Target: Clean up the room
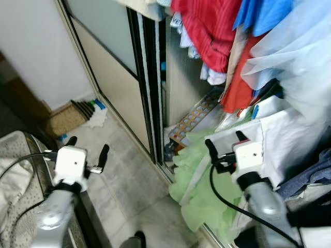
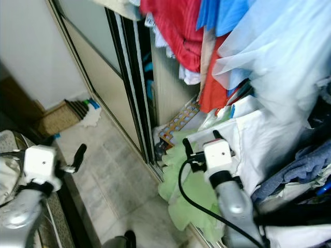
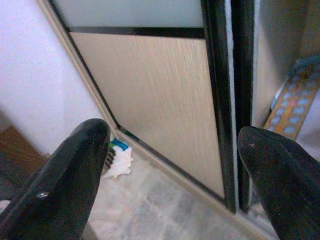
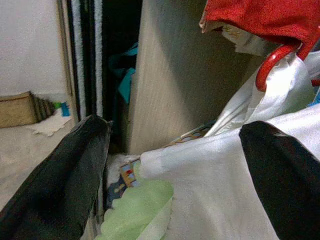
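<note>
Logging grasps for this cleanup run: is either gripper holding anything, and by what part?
Nothing held. Left gripper and right gripper are both open and empty.

Apart from the letters "VE" on a white hanging garment, no readable text, labels, brands or numbers anywhere in my views. Next closest candidate is the patterned sheet (image 1: 194, 120) on the wardrobe floor: an orange grid of pale blue cells, but nothing on it resolves into letters or digits, also not from my left wrist view. The small colourful printed item (image 4: 126, 176) beside the light green cloth (image 1: 199, 178) is too blurred to read. My gripper housings are plain white, no markings visible. Hanging clothes show no other tags or prints I can make out.
</note>
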You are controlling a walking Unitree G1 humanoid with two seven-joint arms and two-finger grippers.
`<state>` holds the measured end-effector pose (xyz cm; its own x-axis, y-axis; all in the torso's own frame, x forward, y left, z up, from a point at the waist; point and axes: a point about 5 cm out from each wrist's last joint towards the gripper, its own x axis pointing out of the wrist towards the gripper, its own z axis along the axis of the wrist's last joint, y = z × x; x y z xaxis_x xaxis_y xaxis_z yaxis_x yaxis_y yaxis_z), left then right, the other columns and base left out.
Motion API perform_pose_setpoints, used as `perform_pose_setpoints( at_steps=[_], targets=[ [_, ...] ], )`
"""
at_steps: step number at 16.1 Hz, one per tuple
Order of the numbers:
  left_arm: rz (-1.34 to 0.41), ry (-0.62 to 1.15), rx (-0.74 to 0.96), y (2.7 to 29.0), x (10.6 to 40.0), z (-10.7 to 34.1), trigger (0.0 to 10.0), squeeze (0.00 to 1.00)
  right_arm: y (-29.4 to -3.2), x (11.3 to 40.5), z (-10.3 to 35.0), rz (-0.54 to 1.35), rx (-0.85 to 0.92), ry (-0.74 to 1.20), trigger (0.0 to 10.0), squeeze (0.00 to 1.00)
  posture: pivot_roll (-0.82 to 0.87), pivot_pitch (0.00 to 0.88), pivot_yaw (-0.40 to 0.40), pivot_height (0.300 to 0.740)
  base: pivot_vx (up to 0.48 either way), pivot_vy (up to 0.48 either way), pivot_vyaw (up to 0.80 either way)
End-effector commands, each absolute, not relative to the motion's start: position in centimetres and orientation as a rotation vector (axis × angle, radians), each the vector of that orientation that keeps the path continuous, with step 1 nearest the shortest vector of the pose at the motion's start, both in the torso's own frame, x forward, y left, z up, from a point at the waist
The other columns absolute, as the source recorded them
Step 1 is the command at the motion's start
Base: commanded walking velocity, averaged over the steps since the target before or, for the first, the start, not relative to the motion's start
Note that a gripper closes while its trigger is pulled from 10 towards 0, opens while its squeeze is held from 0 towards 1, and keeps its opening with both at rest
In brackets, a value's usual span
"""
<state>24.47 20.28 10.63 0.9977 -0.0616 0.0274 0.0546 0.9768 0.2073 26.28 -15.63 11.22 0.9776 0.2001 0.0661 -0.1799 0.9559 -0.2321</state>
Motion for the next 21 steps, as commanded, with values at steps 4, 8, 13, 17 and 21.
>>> perform_pose_setpoints(
  at_steps=[4,8,13,17,21],
  targets=[
    [-0.051,-0.052,0.223,19.8,26.2,9.9,10.0,0.0,-15.6,27.4,10.1,0.127,-0.279,-0.091,10.0,0.0,0.03,0.0,0.0,0.74,0.0,0.0,0.0],
    [-0.017,-0.04,0.19,20.3,25.1,8.9,10.0,0.0,-17.6,27.1,9.7,0.103,-0.333,-0.085,10.0,0.0,0.02,0.0,-0.007,0.74,0.0,0.0,0.0],
    [0.018,-0.023,0.162,18.8,23.7,7.2,10.0,0.0,-18.1,27.5,9.6,0.16,-0.308,-0.066,10.0,0.0,0.04,0.0,-0.08,0.74,0.0,0.0,0.0],
    [-0.005,-0.016,0.18,18.6,22.8,6.8,10.0,0.0,-17.9,26.7,9.4,0.142,-0.291,-0.074,10.0,0.0,0.04,0.0,-0.073,0.74,0.0,0.0,0.0],
    [-0.022,0.059,0.228,19.2,21.0,4.3,10.0,0.0,-17.8,23.9,6.5,0.125,-0.268,0.017,10.0,0.0,0.02,0.0,-0.043,0.74,0.0,0.0,0.0]
  ],
)
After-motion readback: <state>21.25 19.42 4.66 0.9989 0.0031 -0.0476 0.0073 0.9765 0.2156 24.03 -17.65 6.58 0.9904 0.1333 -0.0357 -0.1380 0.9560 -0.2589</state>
